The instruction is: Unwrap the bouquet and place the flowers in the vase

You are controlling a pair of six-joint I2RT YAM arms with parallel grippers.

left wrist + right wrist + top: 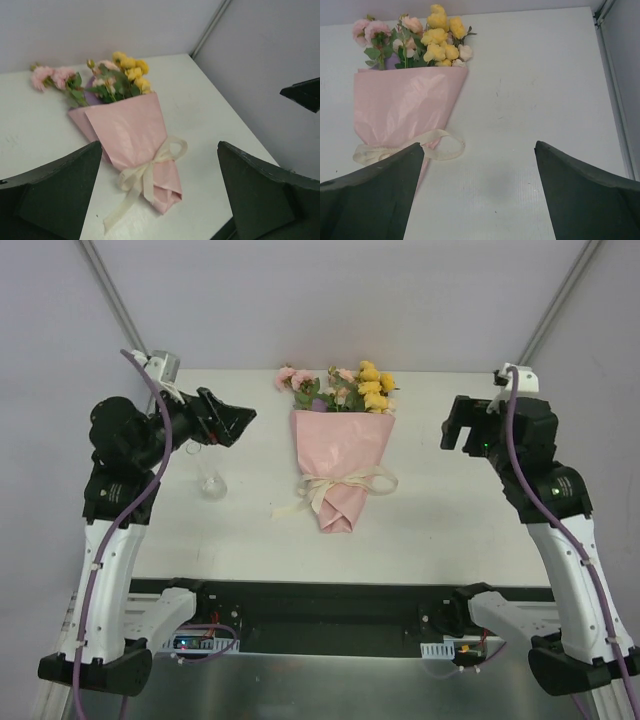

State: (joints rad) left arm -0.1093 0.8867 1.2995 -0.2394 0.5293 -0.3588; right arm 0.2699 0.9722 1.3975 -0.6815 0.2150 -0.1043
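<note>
Both hands wide open, empty. Left gripper (238, 426) hangs near the vase (211, 480); right gripper (458, 425) is well apart. Bouquet (342, 465) lies mid-table, ribbon bow (340, 485) tied. My worry: pulling the bow drags the whole bundle, or my left arm topples the vase.

no text, label, brand or number can be read in any view. the pink paper-wrapped cone-shaped bouquet (340, 455) shows plain paper; the small electronics boards (197, 642) below the arms are too small to read.
</note>
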